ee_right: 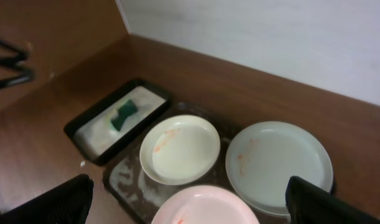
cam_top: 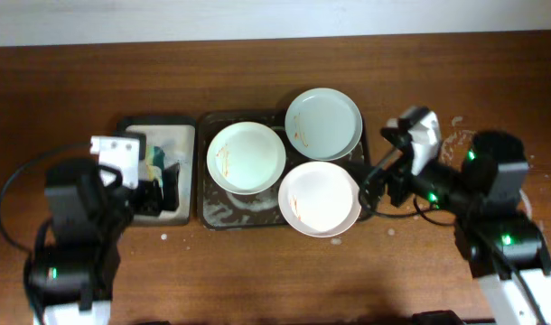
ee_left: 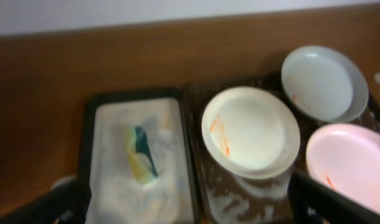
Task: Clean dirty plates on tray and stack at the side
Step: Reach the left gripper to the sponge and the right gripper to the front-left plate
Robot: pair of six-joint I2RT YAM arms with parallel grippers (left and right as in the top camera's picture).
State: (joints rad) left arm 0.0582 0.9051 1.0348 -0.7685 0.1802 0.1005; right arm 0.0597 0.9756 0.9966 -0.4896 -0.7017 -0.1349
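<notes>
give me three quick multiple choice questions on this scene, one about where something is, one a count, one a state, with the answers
1. Where does the green and yellow sponge lie?
A. on the small black tray with pale lining
B. on top of a plate
C. under a plate

2. How many round shallow plates sit on the large dark brown tray?
A. two
B. three
C. four

3. How do the plates lie?
A. stacked in one pile
B. spread out face up with reddish-orange smears
C. turned upside down

Answers:
1 A, the sponge rests on the pale lining.
2 B, one white, one pink and one pale blue-green plate are there.
3 B, each shows its hollow with smears and none is piled on another.
</notes>
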